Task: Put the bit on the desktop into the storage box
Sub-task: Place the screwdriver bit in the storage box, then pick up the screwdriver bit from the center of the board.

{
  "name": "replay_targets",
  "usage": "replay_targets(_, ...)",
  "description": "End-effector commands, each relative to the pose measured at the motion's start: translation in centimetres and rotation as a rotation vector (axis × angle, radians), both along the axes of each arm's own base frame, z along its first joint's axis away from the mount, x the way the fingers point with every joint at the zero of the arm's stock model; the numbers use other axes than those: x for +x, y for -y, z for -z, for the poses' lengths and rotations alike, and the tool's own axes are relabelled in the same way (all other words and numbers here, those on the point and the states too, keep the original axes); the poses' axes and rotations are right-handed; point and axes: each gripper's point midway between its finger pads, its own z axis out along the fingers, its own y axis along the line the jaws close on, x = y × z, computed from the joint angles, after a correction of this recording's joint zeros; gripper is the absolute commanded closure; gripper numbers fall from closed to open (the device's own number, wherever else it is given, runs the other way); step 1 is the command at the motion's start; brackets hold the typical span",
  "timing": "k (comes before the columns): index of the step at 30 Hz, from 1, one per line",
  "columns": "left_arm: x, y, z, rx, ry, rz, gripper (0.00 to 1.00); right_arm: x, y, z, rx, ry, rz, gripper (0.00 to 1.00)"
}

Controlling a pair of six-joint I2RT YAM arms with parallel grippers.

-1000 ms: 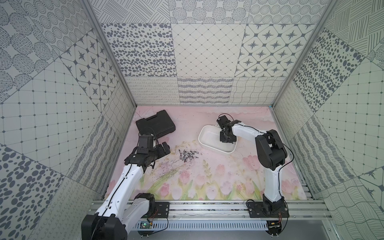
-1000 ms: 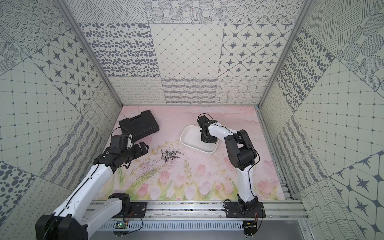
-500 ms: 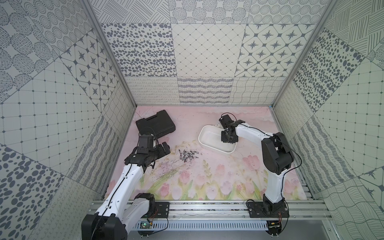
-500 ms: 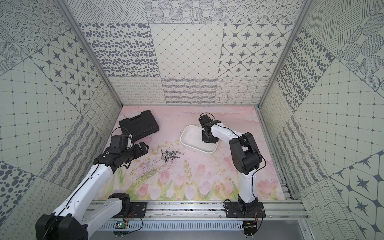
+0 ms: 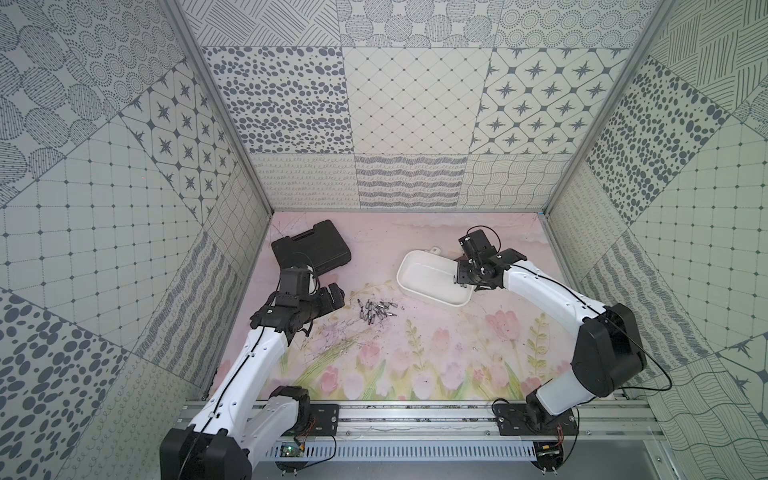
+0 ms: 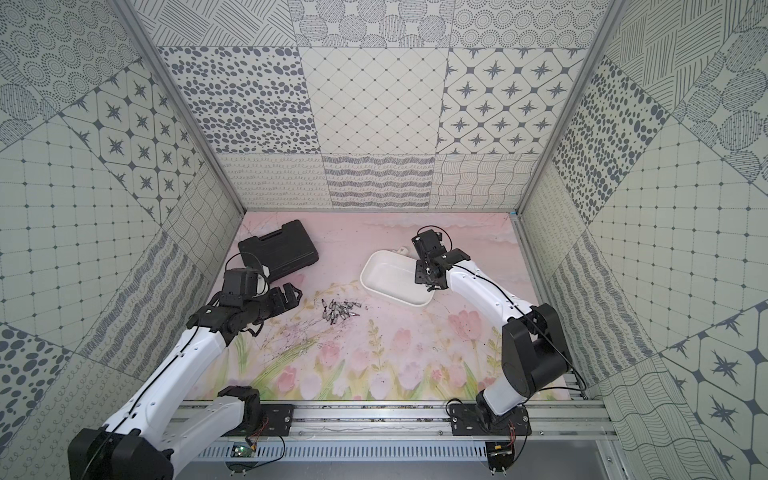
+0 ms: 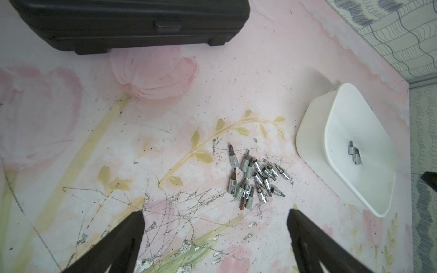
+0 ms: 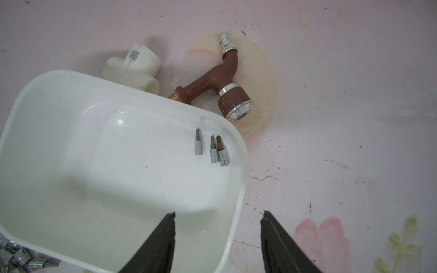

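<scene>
**Right gripper parted and empty above the rim of the storage box; left gripper spread wide, holding nothing, near the pile of bits.**

In both top views the pile lay on the desktop, with the box at about two o'clock from it and the black tool case at ten o'clock. The right wrist view showed three bits lying inside the box, and a brown tap and a white pipe fitting just beyond its rim. In the top views the right arm hid the tap. The left wrist view showed perhaps two bits in the box, too small to count. Both wrist views cut the fingers off.
</scene>
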Motion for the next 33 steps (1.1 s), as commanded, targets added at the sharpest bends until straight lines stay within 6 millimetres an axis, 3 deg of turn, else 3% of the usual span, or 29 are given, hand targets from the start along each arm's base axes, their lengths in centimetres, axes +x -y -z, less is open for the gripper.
replay_targets(1,-0.9,1.6,0.3,0.052,-0.046,0.101,0.02,0.1,1.8,-1.7,-0.012,0.095,0.053,0.30)
replay_targets(11,-1.2,3.5,2.3,0.073,-0.200,0.171,0.17,-2.2,6.0,-2.5,-0.010,0.180,0.161,0.03)
replay_targets(23,1.3,5.1,5.9,0.245,-0.399,0.245,0.36,-4.7,8.9,-1.8,0.025,0.196,0.233,0.03)
replay_targets(33,3.6,6.4,8.1,0.278,-0.465,0.281,0.54,-5.9,10.1,-1.9,0.032,0.224,0.276,0.03)
